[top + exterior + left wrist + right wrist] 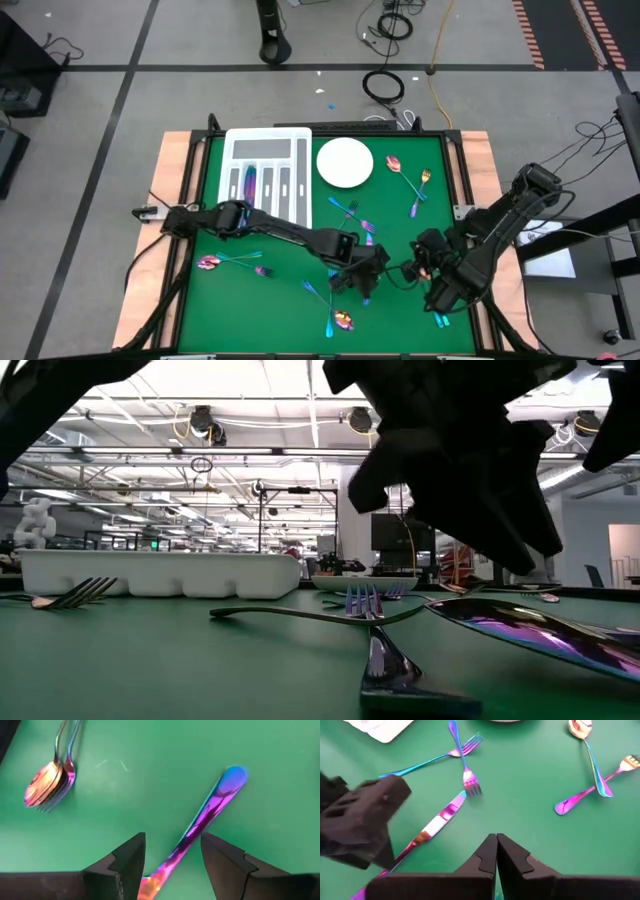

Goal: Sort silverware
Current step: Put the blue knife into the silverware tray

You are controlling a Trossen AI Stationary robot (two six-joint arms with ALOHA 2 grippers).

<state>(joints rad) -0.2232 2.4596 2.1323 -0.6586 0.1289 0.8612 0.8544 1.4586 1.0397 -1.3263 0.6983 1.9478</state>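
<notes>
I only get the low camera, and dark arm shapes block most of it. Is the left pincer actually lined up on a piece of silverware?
Observer: Yes. The left pincer is open, with one finger on either side of a slim knife lying flat on the green mat.
Operator: And the right pincer?
Observer: The right pincer is shut with nothing in it, hanging over bare mat at the table's right side.
Operator: Is anything in the tray?
Observer: From above, the white tray has at least one shimmering piece in a slot on its left side.
</notes>
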